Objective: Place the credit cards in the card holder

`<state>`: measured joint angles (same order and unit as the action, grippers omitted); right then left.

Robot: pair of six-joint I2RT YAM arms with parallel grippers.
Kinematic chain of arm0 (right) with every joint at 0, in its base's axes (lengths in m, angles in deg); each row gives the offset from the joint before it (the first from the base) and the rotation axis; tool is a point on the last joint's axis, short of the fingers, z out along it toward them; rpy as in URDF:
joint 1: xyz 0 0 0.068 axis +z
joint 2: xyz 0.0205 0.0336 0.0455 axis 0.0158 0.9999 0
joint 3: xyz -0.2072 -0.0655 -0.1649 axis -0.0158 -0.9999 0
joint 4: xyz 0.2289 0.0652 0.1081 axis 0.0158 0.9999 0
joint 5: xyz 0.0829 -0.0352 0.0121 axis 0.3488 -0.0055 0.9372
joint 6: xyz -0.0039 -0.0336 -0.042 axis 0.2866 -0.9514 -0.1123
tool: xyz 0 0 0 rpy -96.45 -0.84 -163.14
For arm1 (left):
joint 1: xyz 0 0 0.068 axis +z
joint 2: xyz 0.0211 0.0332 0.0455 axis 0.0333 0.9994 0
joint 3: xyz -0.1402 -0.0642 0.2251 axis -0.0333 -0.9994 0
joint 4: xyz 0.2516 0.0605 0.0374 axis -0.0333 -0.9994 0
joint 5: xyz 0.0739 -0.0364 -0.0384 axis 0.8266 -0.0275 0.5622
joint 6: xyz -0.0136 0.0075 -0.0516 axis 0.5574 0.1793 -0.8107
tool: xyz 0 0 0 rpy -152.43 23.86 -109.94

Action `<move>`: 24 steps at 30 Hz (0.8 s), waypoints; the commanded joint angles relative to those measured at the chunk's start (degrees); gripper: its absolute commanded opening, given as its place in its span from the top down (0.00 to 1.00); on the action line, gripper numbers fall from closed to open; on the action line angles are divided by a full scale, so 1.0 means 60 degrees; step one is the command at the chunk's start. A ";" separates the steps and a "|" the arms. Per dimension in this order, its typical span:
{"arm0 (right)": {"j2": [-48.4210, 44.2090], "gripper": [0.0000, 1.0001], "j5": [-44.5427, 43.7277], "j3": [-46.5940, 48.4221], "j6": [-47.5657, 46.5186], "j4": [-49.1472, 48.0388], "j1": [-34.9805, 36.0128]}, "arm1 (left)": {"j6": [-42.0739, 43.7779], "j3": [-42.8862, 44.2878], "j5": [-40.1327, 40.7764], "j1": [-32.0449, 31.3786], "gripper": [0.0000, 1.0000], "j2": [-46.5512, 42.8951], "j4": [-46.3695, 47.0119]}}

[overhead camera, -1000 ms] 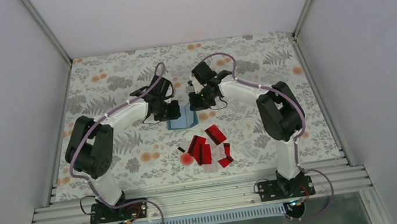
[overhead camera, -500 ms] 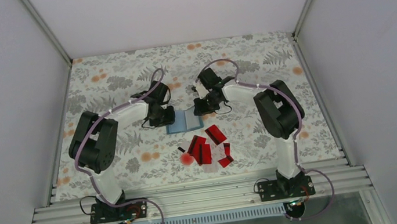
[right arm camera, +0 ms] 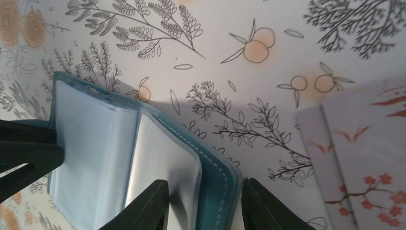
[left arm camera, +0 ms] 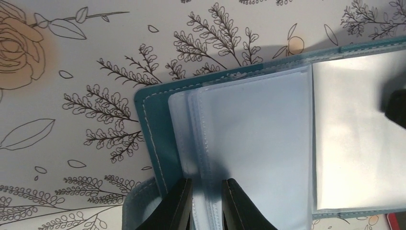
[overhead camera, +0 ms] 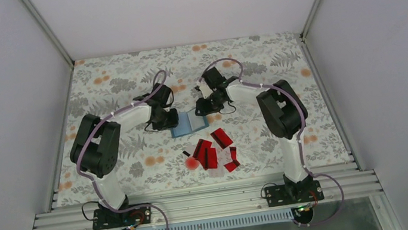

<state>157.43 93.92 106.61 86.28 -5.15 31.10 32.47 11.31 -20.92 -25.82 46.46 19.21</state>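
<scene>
Between the two arms, near the middle of the flowered surface (overhead camera: 113, 85), the card holder (overhead camera: 189, 123) lies open like a booklet, its teal covers underneath and its clear sleeves facing up. The left fingers (left arm camera: 207, 189) come in at the holder's left half. They are drawn close together, with the stitched edges of a few clear sleeves lying in the narrow slot between them, just inside the teal cover's rim. The right fingers (right arm camera: 205, 187) stand parted on either side of the near corner of the right-hand cover. One is over the sleeve side and the other is outside the stitched teal edge, and they are spread wider than the cover is thick. That corner casts a shadow on the print below it.

The credit cards (overhead camera: 213, 148) lie nearer the arm bases than the holder, in a loose, overlapping red cluster apart from both sets of fingers. In the right wrist view, two pale cards with a blossom print (right arm camera: 364, 143) lie flat to one side of the holder, overlapping each other. A round red blob (overhead camera: 191, 164) and a small black piece (overhead camera: 186, 153) sit at the cluster's left.

Plain white walls (overhead camera: 174, 5) enclose the surface on three sides, and aluminium rails (overhead camera: 202, 202) run along its near edge.
</scene>
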 commanded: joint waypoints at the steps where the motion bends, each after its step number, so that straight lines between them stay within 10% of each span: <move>1: -0.0080 0.58 -0.1022 0.0099 -0.0116 0.0711 -0.0062 | -0.0166 -0.0027 0.0213 0.0096 0.82 -0.0118 -0.0147; 11: -0.1676 0.36 -0.1103 -0.0029 0.0001 0.1233 -0.0017 | -0.0165 0.0230 0.0281 0.0054 0.82 -0.0402 -0.0292; 24: -0.3179 0.32 -0.1402 -0.0743 0.0853 0.1710 0.0268 | -0.0238 0.0746 0.0688 -0.0245 0.81 -0.0579 -0.0678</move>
<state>141.45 86.53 103.88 88.97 3.27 31.61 31.62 13.52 -18.67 -26.76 45.34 16.87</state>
